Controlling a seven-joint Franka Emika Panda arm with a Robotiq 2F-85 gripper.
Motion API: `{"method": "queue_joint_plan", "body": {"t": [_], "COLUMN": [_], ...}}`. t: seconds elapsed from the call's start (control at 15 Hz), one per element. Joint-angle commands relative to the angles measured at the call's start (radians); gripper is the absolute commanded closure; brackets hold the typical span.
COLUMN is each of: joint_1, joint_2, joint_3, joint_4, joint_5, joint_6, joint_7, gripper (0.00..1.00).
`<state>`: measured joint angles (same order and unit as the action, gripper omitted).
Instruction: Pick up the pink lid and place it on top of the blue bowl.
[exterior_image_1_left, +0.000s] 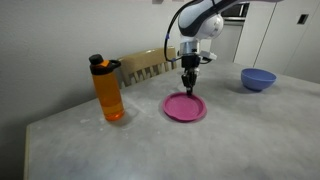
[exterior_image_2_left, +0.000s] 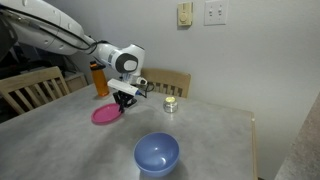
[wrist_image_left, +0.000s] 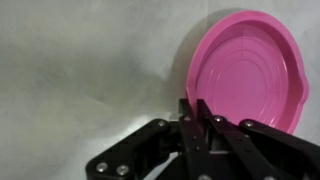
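Observation:
The pink lid (exterior_image_1_left: 185, 107) lies flat on the grey table, rim up, and shows in both exterior views (exterior_image_2_left: 105, 114). In the wrist view it (wrist_image_left: 245, 65) fills the upper right. My gripper (exterior_image_1_left: 188, 88) (exterior_image_2_left: 124, 100) points down at a slant at the lid's edge. Its two fingers (wrist_image_left: 197, 103) are pressed close together on the lid's rim. The blue bowl (exterior_image_1_left: 258, 79) stands empty on the table well away from the lid, near the table's front in an exterior view (exterior_image_2_left: 157, 154). It is out of the wrist view.
A tall orange bottle (exterior_image_1_left: 108, 90) (exterior_image_2_left: 99, 80) stands on the table close to the lid. A small silver round object (exterior_image_2_left: 171, 104) sits near the wall side. Wooden chairs (exterior_image_1_left: 145, 67) (exterior_image_2_left: 30, 90) stand at the table's edges.

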<state>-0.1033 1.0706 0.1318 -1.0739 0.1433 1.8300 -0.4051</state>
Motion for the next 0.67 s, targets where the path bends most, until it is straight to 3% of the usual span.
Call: {"method": "queue_joint_plan", "body": {"t": [0.0,0.4,0.6], "joint_1": [-0.001,-0.062,-0.098], "joint_2": [-0.091,-0.23,-0.284], "joint_3": [-0.019,-0.071,-0.124], "joint_4": [-0.05,-0.112,-0.145], "joint_5": [-0.039,-0.142,-0.257], "joint_6": [-0.065,-0.214,-0.221], "joint_7": [-0.011,-0.15,-0.285], "gripper": [0.98,0.98,0.98]}}
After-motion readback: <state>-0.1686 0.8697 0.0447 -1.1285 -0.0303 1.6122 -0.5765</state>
